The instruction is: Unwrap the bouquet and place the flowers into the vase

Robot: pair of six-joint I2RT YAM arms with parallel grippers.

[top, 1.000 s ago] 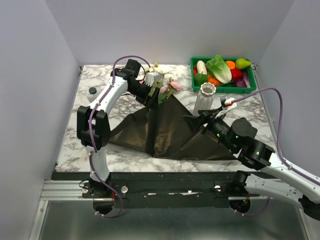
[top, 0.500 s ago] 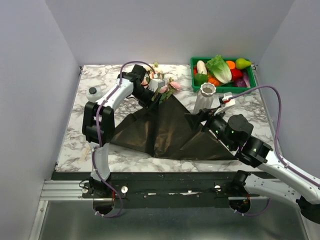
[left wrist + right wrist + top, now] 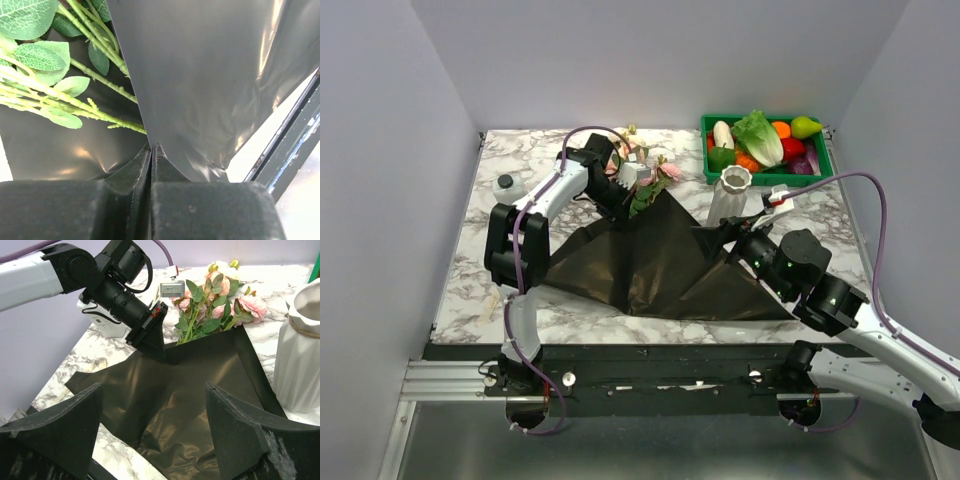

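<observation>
From above, one green crate (image 3: 767, 181) at the far right holds lettuce (image 3: 758, 135) and other vegetables, and one white vase (image 3: 730, 196) stands just in front of it. The flowers (image 3: 648, 180) lie at the far tip of the spread dark paper (image 3: 650, 265), left of the vase.

The left wrist view shows the left gripper (image 3: 151, 150) pinched tight on a raised paper fold, green stems (image 3: 75, 97) beside it.

In the right wrist view, the right gripper (image 3: 152, 392) gapes wide over the paper, holding nothing.

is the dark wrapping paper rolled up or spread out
Spread out: the dark paper lies unrolled across the table, the flowers exposed at its far corner, the left gripper pinching one edge.
</observation>
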